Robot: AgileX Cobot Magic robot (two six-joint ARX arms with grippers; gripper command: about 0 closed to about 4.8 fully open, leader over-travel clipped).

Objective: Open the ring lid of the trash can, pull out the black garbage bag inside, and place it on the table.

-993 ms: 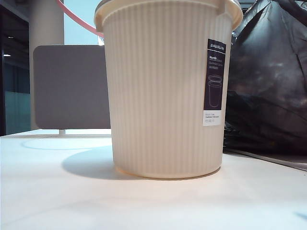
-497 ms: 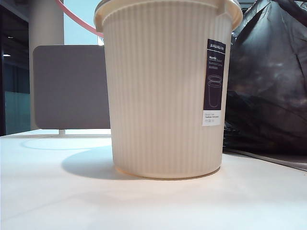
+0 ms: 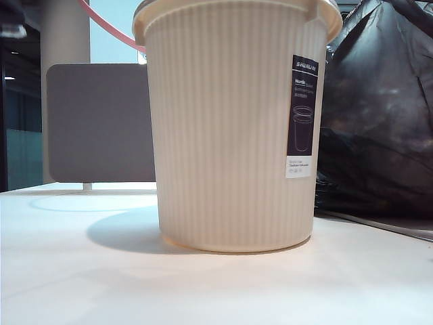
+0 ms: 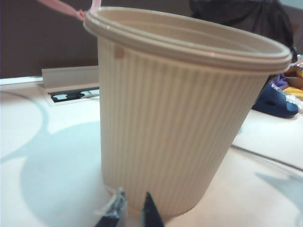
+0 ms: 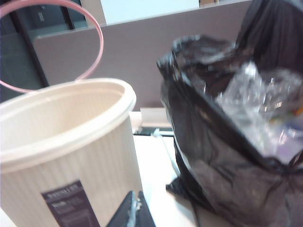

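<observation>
Jaws together on my right gripper (image 5: 134,211), just closed empty beside the bin (image 3: 233,128), left gripper (image 4: 130,213) nearly shut, so with the pink ring (image 5: 97,42) up and the bag (image 5: 227,142) on the worktop (image 3: 101,284), I judge the job finished.

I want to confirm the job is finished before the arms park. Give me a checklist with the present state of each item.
1. Ring lid swung up off the rim: ok.
2. Trash can upright on the table: ok.
3. Trash can has no bag inside: ok as far as its inner wall shows in the right wrist view; its bottom is hidden.
4. Black garbage bag out and resting on the table beside the can: ok.
5. Left gripper free of the can: ok, nearly shut, holding nothing.
6. Right gripper free of the bag: ok, shut, nothing held.
</observation>
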